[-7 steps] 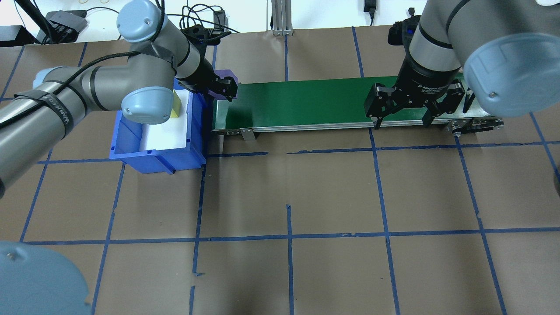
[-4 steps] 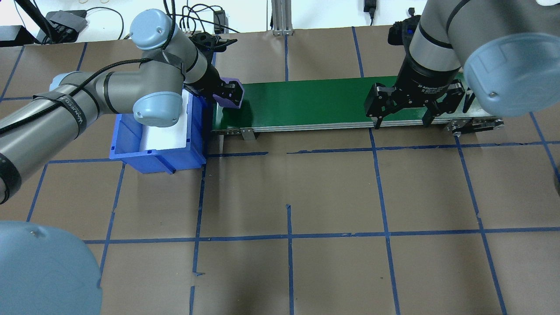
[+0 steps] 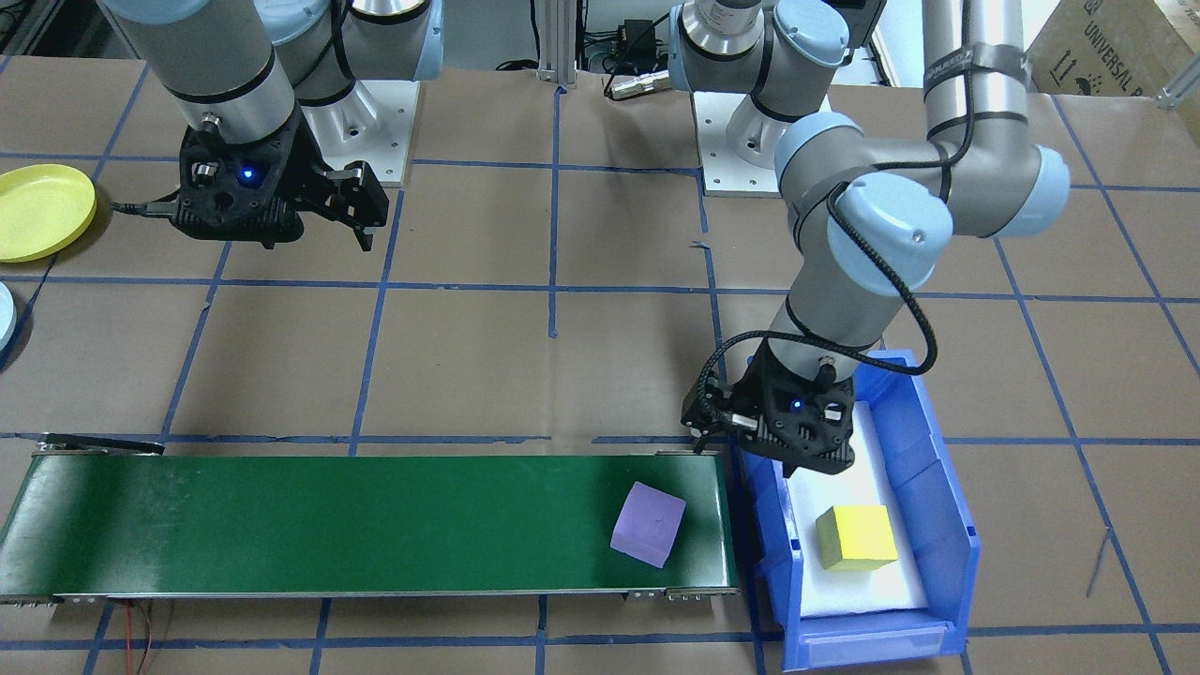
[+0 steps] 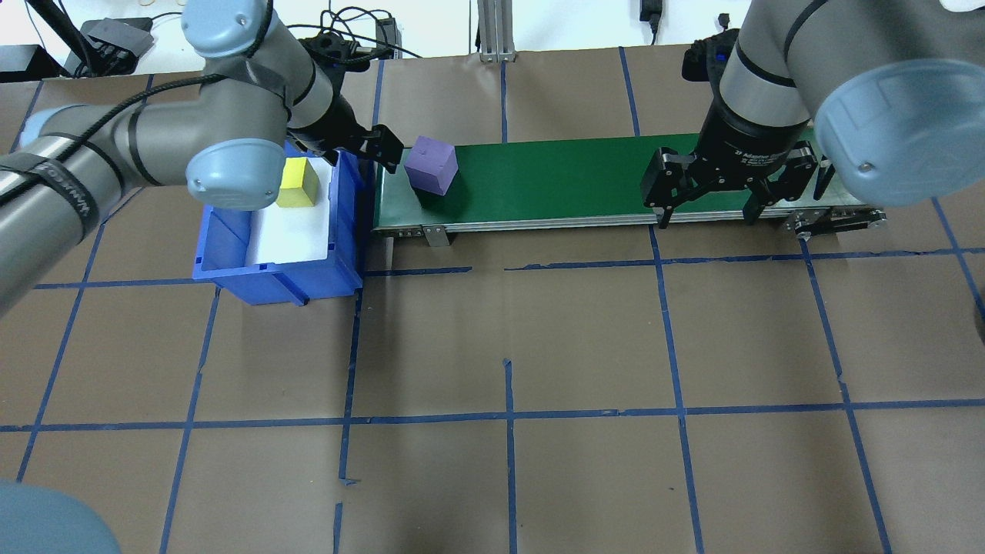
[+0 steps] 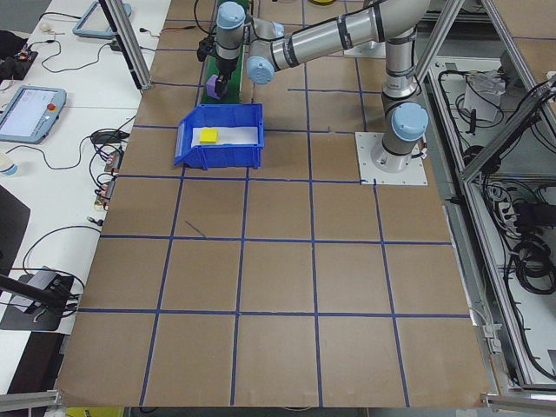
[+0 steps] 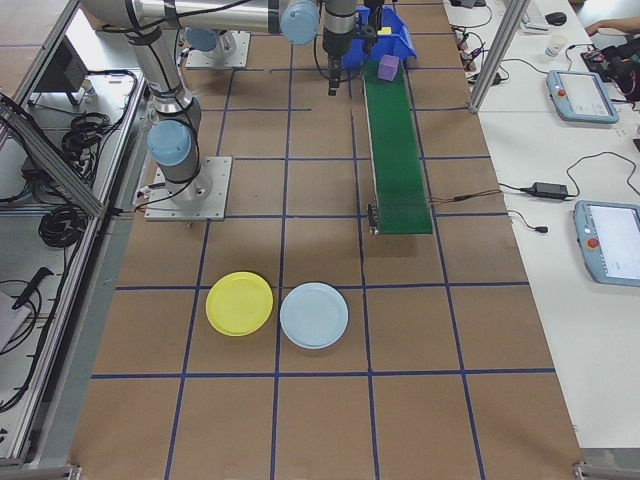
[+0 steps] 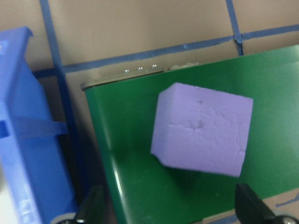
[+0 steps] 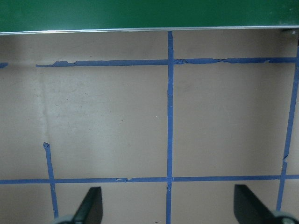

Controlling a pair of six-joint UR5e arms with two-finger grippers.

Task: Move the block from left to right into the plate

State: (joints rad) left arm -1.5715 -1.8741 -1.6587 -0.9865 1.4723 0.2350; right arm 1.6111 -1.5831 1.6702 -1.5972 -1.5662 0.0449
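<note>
On the green conveyor belt, near its bin end: purple block sitting free, left hand spread beside it, right hand waiting spread downstream. Next, probably: catching it, carrying toward yellow plate.

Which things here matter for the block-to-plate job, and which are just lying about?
In play: purple block, belt, yellow plate, left gripper, right gripper.
Lying about: yellow block, blue bin, pale blue plate.
</note>
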